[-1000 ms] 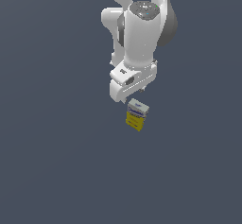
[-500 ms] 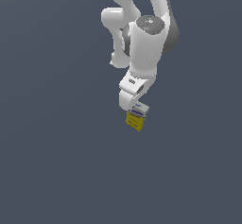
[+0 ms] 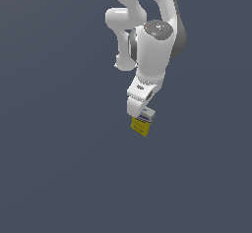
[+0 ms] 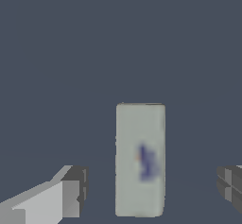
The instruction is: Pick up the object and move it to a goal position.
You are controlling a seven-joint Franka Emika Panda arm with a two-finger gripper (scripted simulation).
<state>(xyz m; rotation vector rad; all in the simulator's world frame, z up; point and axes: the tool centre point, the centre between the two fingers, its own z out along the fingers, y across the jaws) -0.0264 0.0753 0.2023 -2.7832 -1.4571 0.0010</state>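
Note:
The object is a small box with a yellow lower part and a white-and-blue top, standing on the dark grey floor. In the wrist view its pale top with a blue mark lies between my two fingers, with a gap on each side. My gripper is open and sits right over the box's top. One fingertip and the other fingertip flank the box without touching it. In the exterior view the hand hides part of the box's top.
The white arm reaches down from the top of the exterior view. The floor is a plain dark grey surface with nothing else on it in view.
The arm has swung over and lowered, so the hand has come down onto the box's top. The box has not moved.

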